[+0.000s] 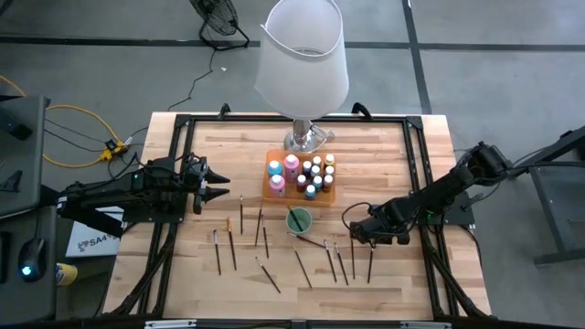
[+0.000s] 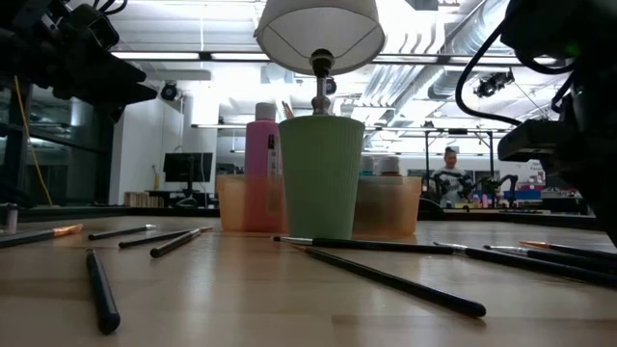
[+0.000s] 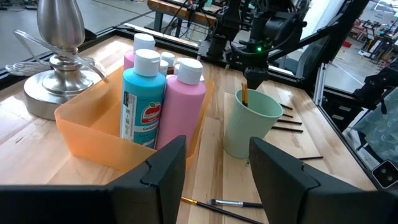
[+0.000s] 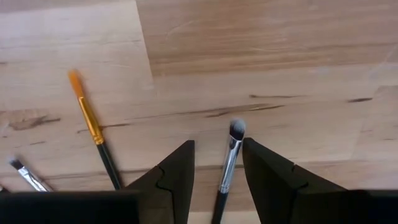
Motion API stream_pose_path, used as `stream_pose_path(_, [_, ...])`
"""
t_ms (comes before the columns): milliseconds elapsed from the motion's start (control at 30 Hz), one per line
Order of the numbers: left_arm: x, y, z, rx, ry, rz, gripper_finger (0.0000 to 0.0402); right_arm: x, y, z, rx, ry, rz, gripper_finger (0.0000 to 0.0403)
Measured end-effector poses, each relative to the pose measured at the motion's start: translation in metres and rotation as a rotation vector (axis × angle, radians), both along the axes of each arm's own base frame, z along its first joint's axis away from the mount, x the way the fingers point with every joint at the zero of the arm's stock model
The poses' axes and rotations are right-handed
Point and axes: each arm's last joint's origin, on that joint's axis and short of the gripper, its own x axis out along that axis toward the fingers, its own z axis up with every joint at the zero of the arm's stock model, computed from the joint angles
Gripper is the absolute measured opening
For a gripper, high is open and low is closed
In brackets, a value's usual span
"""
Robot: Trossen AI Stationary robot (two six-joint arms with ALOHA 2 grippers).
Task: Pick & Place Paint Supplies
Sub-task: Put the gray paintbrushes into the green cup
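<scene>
— Right gripper (image 4: 217, 171) hangs open over which brush?
— Silver-ferruled brush (image 4: 228, 158), flat on the table (image 4: 261, 37), its long axis running straight between the 2 fingers.

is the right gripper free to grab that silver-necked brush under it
Probably yes: the right gripper is open, its fingers either side of the brush, which lies flat on bare table, apart from the orange-tipped brush.
</scene>
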Motion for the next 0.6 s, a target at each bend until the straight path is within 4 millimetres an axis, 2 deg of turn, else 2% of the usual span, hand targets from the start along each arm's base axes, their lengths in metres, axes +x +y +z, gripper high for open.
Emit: stream_pose_path(600, [0.0000, 0.0000, 0.0000, 0.000, 0.000, 0.000, 0.0172, -0.0048, -0.0062, -0.0010, -0.099, 0.038, -0.022, 0.0130])
